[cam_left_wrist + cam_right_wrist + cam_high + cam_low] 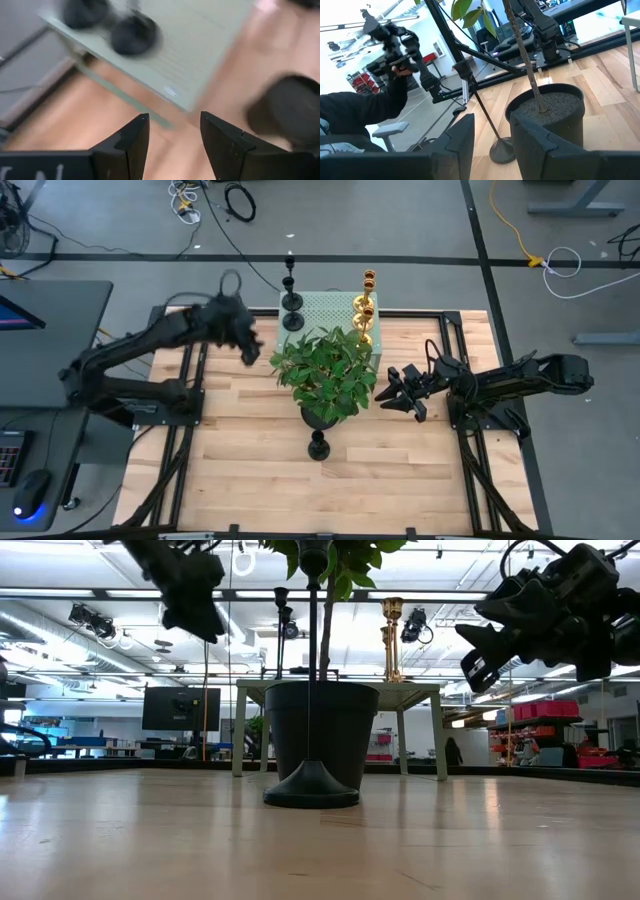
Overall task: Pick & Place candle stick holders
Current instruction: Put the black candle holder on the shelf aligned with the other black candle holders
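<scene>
Both pairs of fingers are spread and hold nothing. On the left gripper (pixel 248 340) the dark fingertips (pixel 134 137) stand apart over bare wood, just off the corner of the pale green stand (pixel 200 45). In the high view this gripper hangs at about ten o'clock from the plant (pixel 325 370). The right gripper (pixel 395 390) waits at three o'clock from the plant, raised off the table (pixel 240 470), jaws parted.

Two black candle stick holders (pixel 291 305) stand at the left edge of the stand, at eleven o'clock from the plant. Three gold candle stick holders (pixel 366 315) stand at its right edge, at one o'clock. Another black holder (pixel 319 446) stands alone on the wood at six o'clock, just beside the black pot (pixel 322 735).

My reading is that the left arm is working on the lone black holder. To do that well, the gripper should come level with a slender stem, centre it between the fingers, and close low, near the base, so the holder does not tip. The base sits close to the pot, so the approach should come from the outer side, away from the pot and the leaves.

As for containers, the pot holds gritty soil (pixel 547 107) and the plant's thin trunk. Nothing else shows in it.
</scene>
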`<act>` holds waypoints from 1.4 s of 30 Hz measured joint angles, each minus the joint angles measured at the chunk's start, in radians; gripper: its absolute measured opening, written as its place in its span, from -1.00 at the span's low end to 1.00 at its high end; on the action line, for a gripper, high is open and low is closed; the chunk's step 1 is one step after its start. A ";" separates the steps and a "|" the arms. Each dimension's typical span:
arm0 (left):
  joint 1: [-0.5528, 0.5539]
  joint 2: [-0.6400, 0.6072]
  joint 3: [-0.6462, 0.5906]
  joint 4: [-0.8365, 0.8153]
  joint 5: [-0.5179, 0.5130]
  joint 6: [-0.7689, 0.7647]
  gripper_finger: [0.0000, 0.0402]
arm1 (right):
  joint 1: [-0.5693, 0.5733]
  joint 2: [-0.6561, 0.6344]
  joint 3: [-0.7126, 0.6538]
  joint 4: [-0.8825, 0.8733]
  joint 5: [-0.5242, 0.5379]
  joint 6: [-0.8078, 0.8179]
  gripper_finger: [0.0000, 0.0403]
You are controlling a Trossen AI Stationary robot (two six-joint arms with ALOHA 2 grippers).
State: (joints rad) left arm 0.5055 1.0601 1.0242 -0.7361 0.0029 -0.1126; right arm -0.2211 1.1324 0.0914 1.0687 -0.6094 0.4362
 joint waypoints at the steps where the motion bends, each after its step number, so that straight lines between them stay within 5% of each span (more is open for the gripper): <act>1: -0.040 -0.021 -0.028 0.001 0.000 -0.019 -0.11 | 0.000 0.000 0.000 -0.003 0.000 0.001 -0.38; 10: -0.471 -0.185 -0.271 0.193 -0.088 -0.237 -0.11 | 0.000 0.000 0.000 -0.016 0.000 0.022 -0.38; 20: -0.846 -0.196 -0.414 0.487 -0.244 -0.237 -0.11 | 0.000 0.000 0.000 -0.018 -0.001 0.018 -0.38; 30: -1.060 -0.144 -0.526 0.792 -0.441 -0.203 -0.11 | 0.000 0.000 0.000 -0.025 -0.001 0.000 -0.38; 42: -1.132 0.168 -0.598 1.208 -0.568 -0.133 -0.11 | 0.000 0.000 0.000 -0.032 -0.001 -0.005 -0.38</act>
State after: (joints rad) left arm -0.6266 1.2284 0.4259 0.4714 -0.5656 -0.2451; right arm -0.2210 1.1324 0.0911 1.0364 -0.6100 0.4309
